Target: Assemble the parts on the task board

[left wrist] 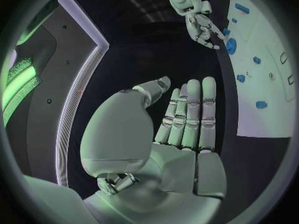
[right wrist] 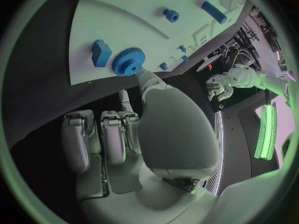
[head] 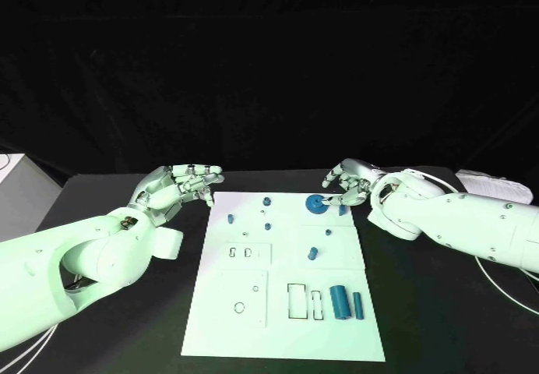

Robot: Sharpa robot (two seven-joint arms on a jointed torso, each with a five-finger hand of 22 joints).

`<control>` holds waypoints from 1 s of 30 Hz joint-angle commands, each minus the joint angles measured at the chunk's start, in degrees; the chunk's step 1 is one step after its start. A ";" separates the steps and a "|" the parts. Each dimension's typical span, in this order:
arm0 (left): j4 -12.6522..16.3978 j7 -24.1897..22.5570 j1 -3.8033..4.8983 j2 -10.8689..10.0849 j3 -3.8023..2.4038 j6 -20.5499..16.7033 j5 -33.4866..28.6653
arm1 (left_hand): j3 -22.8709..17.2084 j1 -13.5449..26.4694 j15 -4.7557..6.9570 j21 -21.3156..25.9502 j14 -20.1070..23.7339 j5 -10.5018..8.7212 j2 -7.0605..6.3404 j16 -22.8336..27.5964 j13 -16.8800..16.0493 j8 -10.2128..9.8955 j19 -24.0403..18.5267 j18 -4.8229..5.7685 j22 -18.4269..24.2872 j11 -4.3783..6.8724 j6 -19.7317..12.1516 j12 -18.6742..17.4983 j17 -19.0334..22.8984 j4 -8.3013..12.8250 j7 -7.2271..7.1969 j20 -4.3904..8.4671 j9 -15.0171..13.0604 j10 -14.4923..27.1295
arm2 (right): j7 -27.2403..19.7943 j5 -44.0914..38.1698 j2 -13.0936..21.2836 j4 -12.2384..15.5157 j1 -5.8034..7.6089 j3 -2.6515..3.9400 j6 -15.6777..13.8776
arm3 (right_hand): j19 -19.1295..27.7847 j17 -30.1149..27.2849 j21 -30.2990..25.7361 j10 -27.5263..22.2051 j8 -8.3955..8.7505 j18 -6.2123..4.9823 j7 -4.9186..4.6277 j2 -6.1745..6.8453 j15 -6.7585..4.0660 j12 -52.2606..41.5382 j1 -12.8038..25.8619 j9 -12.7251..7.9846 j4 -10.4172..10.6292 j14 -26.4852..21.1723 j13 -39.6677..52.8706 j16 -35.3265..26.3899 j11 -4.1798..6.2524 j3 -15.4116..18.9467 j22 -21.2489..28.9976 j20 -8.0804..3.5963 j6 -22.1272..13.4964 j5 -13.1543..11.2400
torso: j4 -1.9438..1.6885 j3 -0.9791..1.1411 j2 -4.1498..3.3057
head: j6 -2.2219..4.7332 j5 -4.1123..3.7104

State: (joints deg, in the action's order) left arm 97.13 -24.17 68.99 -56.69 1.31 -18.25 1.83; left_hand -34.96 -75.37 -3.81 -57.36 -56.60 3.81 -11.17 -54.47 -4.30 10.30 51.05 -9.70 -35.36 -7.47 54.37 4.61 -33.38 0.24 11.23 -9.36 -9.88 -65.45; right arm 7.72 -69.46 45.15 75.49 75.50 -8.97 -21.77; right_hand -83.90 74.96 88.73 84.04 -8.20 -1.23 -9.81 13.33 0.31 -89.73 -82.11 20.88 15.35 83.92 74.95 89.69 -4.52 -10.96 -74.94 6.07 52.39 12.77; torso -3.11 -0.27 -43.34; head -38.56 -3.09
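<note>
On the black worktop (head: 135,327) lies the white task board (head: 287,273), its long axis running away from the robot. Nearest the robot, at the board's right near corner, two blue cylinders lie flat side by side, a thick one (head: 338,302) and a thin one (head: 357,305), both pointing along the board's length. Just left of them sit a narrow and a wider outlined rectangular slot (head: 295,301). Toward the board's middle a short blue peg (head: 312,252) stands slightly tilted, and to its left two small slots (head: 239,252) are cut in a raised panel. Farther on, several small blue pegs (head: 267,227) stand scattered across the board's far half.

At the far right part of the board lies the blue gear (head: 315,204), flat, its toothed rim showing plainly in the right wrist view (right wrist: 129,61). The right hand (head: 350,184) hovers at the gear's far right edge, fingers curled closed and bent down, one fingertip (right wrist: 145,76) at the gear's rim; it grips nothing. A small blue block (right wrist: 101,53) sits just beside the gear.

The left hand (head: 180,187) is off the board's far left corner, above the worktop, fingers straight and close together, holding nothing (left wrist: 187,129).
</note>
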 commanded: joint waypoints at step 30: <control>-0.16 -0.17 0.06 -0.07 -0.06 0.89 0.39 | -0.39 -0.06 0.20 -0.53 -0.04 -0.16 0.21 -0.08 0.07 0.05 -0.41 -0.89 -0.15 -0.15 -0.24 -0.16 0.14 0.07 0.03 0.19 -0.03 0.19 | 5.18 -5.02 -3.41 -0.90 -1.47 -0.07 0.89 | -5.28 14.38 -0.12 5.96 -1.17 0.80 0.50 -1.21 0.13 -0.27 -1.32 0.36 0.14 5.93 15.05 0.14 -0.11 0.59 -13.49 0.25 0.76 0.43 | 0.13 0.05 -0.01 | -0.24 -0.94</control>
State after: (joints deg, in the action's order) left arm 96.88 -24.07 68.99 -56.80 1.30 -18.20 1.97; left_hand -34.95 -75.37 -3.81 -57.62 -56.60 3.81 -11.17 -54.47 -4.28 10.29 50.83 -9.70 -35.47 -7.47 54.36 4.61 -33.32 0.24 11.23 -9.14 -9.85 -65.44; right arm 12.49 -73.37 41.84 74.72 74.09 -9.03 -21.22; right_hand -83.90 74.94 88.84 84.05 -9.07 -1.25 -9.40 12.36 0.30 -89.73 -83.09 21.18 15.57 83.92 74.92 89.66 -4.53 -10.43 -74.92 6.07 52.81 12.99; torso -2.95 -0.16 -43.33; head -38.74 -3.97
